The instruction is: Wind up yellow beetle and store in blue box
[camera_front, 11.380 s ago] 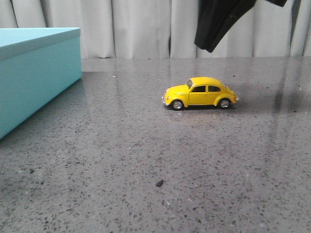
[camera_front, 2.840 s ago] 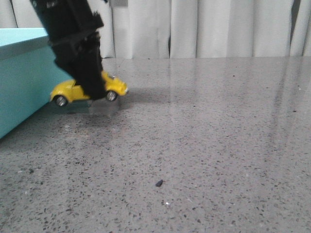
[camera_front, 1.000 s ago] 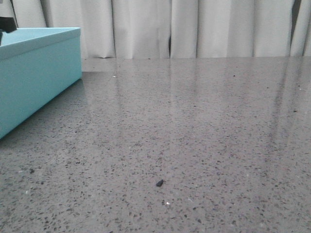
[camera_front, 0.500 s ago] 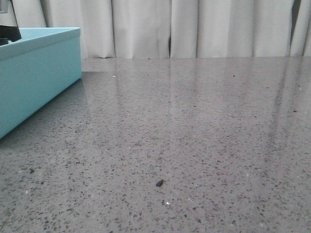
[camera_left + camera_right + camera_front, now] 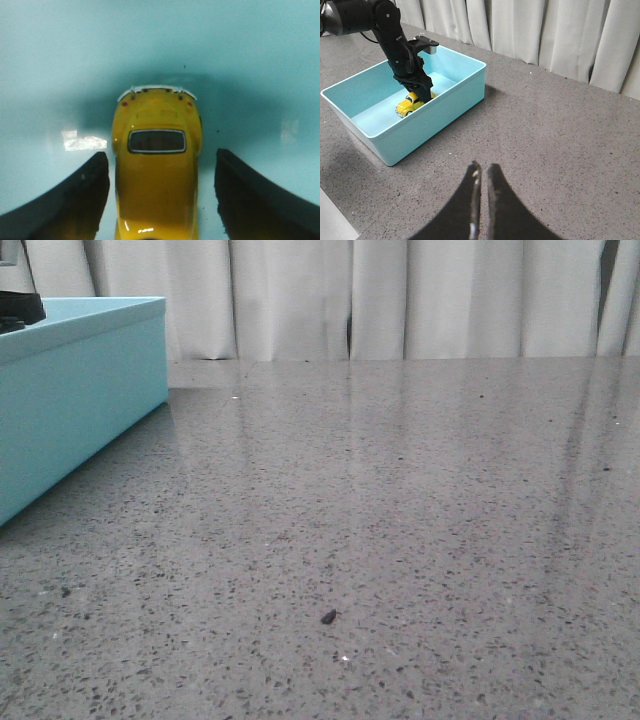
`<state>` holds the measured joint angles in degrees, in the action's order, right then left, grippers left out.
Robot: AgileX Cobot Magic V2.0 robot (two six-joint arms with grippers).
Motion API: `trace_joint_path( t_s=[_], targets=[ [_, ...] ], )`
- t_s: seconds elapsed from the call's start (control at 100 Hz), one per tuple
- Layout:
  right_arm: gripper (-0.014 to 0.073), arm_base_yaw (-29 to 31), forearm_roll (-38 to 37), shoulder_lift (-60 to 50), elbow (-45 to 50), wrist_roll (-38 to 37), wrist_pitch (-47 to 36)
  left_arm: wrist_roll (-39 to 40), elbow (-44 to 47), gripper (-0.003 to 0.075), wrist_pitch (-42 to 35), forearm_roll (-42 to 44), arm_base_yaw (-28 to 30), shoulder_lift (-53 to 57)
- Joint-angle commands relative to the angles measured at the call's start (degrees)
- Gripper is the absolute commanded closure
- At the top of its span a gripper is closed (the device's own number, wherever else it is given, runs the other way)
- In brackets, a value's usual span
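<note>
The yellow beetle (image 5: pixel 156 170) sits on the floor of the blue box (image 5: pixel 60 60), with its rear window and chrome bumper facing the camera. My left gripper (image 5: pixel 161 152) is open around it, with a gap between each finger and the car's sides. In the right wrist view the lidless blue box (image 5: pixel 445 105) holds the beetle (image 5: pixel 409 104), and my left gripper (image 5: pixel 423 93) reaches down into it. In the front view only the box's side (image 5: pixel 70 400) shows; the beetle is hidden. My right gripper (image 5: pixel 482 169) is shut and empty above the table.
The grey speckled table (image 5: pixel 400 500) spreads to the right of the box. A small dark speck (image 5: pixel 328 617) lies near the front. White curtains (image 5: pixel 400 300) hang behind the table. A bit of the left arm (image 5: pixel 18 312) shows over the box rim.
The beetle has gone from the open table into the box, carried by my left arm. In the last second the left arm has stayed almost still over the box rim.
</note>
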<state>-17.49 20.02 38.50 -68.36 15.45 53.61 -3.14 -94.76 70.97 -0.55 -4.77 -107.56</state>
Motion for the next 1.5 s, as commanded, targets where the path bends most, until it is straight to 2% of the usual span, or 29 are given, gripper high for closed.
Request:
trace_joint_path(
  t_s=[0.0, 0.29, 0.45, 0.55, 0.67, 0.88, 1.0, 1.15, 1.49],
  targets=[
    [0.0638, -0.10, 1.07, 0.13, -1.10, 0.58, -3.51, 0.56, -2.76, 0.0293, -1.16, -0.69, -0.07, 4.71],
    [0.0638, -0.10, 0.30, -0.52, -1.01, 0.58, -4.28, 0.56, -7.50, 0.0300, -10.45, -5.91, 0.04, 14.34],
    [0.0638, -0.10, -0.97, -6.60, 3.27, 4.77, -10.14, 0.01, -3.83, 0.0372, -19.16, -7.91, -3.95, 27.00],
    [0.0638, -0.10, -1.19, -13.49, 8.82, 8.90, -14.51, 0.01, 2.49, 0.0377, -24.52, -6.58, -8.16, 36.89],
    [0.0638, -0.10, -3.20, -21.18, 15.73, 9.18, -20.47, 0.01, 14.20, 0.0377, -30.34, -5.16, -12.33, 49.84],
    [0.0638, -0.10, -5.36, -31.01, 24.28, 9.18, -25.64, 0.01, 37.37, 0.0390, -35.75, -4.13, -13.15, 72.19],
    [0.0638, -0.10, -5.60, -33.82, 25.94, 9.18, -25.89, 0.01, 48.97, 0.0487, -40.20, -2.57, -13.15, 84.00],
    [0.0638, -0.10, -5.60, -34.37, 25.94, 9.18, -27.87, 0.01, 55.60, 0.0743, -38.87, -3.20, -13.15, 91.81],
    [0.0638, -0.10, -5.60, -34.37, 25.94, 9.18, -27.91, 0.12, 55.78, 0.0739, -37.66, -6.40, -13.15, 92.18]
  ],
)
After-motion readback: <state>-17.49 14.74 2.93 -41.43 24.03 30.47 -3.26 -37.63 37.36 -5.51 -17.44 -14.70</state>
